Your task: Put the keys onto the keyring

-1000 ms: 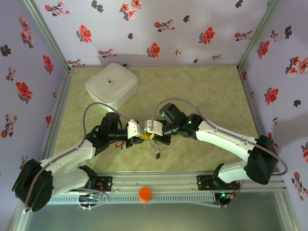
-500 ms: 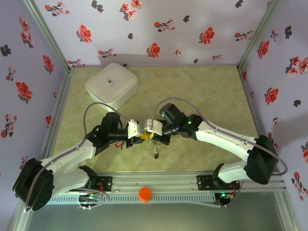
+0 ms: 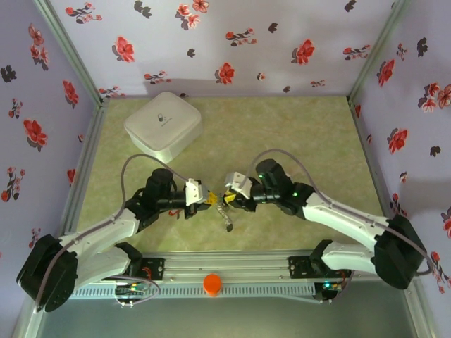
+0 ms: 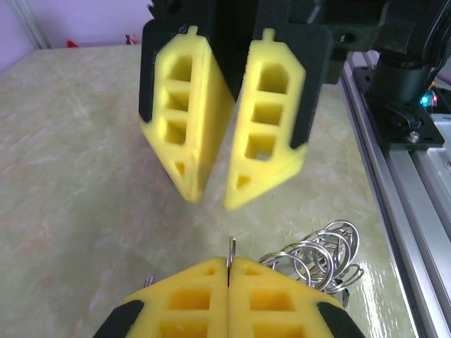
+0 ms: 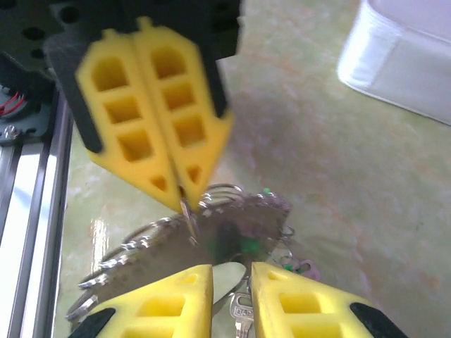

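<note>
Two claws meet almost tip to tip. The left claw [image 4: 229,274] is pressed together on a thin metal wire, seemingly the keyring [image 4: 230,252], pinched at its very tips. The keys [image 5: 243,229] sit bunched just below those tips. The right claw [image 5: 231,271], pads apart, faces the bunch. It should probably take one key by its head and steer slowly, with the left holding firm.

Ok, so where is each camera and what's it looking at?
Top: up high behind the arms, looking down at the table; both arms, left gripper and right gripper show.
Left wrist: on the left arm, facing the open right gripper; its own shut fingers pinch the key bunch.
Right wrist: on the right arm, facing the left gripper; its own fingers show.
Shared: both wrist views see the key bunch.
</note>
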